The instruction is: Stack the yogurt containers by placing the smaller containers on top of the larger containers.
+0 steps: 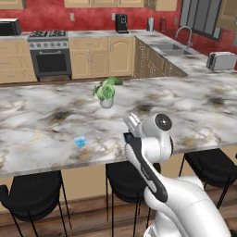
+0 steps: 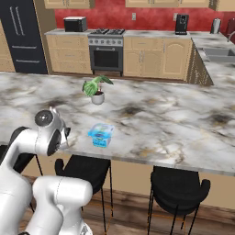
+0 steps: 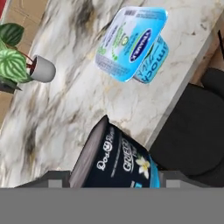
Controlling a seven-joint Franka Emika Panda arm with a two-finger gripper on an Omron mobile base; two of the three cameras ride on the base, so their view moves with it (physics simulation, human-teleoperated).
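In the hand view a dark, almost black yogurt cup with white lettering and a pale top sits between my gripper fingertips; the jaws are shut on it, and it hangs over the counter's front edge. Beyond it on the marble stands the squarish blue yogurt tub with its printed lid, tilted in this view. The same tub rests near the counter's front edge, just right of my wrist. A tiny light-blue cup stands alone on the counter to the left of my arm.
A white pot with a green plant stands mid-counter behind the tub. Black stools line the front of the marble counter. A toaster sits at the far right, and a stove and sink lie beyond.
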